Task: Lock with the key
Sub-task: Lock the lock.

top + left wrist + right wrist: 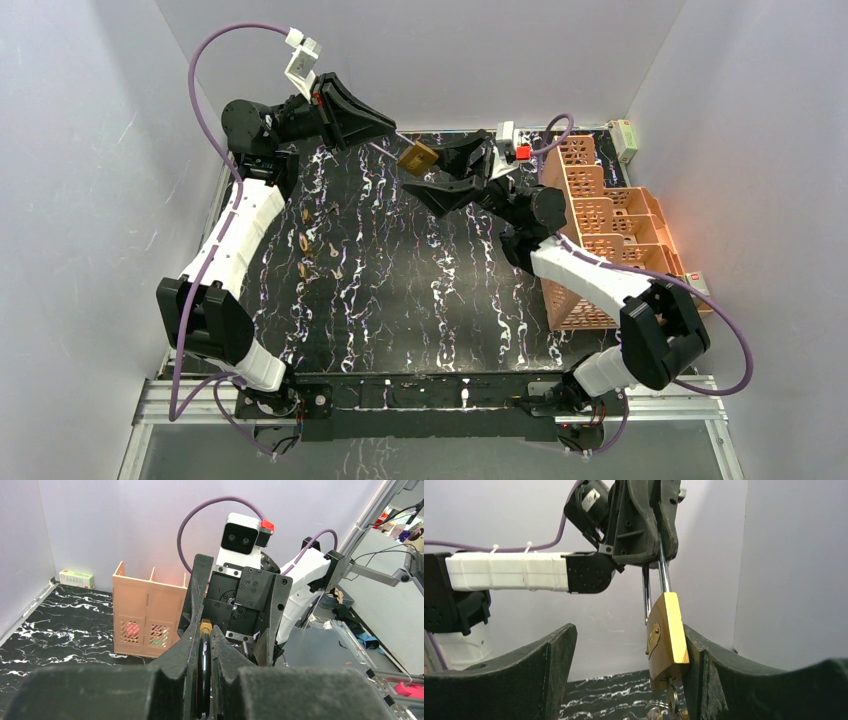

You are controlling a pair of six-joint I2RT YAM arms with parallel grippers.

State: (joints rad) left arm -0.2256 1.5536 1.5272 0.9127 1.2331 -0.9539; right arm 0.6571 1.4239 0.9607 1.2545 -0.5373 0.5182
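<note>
Padlock (667, 640), brass, hangs in the air over the 12 o'clock end of the table (400, 300). It hangs by its shackle (664, 577), which is pinched between the tightly closed fingers of the left gripper (659, 555). Only the right wrist view shows this plainly, along with a key (659, 710) and ring poking out of the lock's underside.

From above, the lock is a small gold block between the two claws. The left wrist view gives just a dark loop and a sliver of brass between its own fingers.

The right gripper (629, 640) stands apart. Its 12 o'clock finger is right up against the lock's side, though whether they touch is unclear, and its 6 o'clock finger (554, 650) is well clear.

An orange crate (600, 220) lines the 3 o'clock edge near the right arm's elbow. Loose brass bits (320, 245) lie toward 9 o'clock on black, white-veined marble. Pale walls enclose three sides, and a small box (625, 138) sits in the 1 o'clock corner.
</note>
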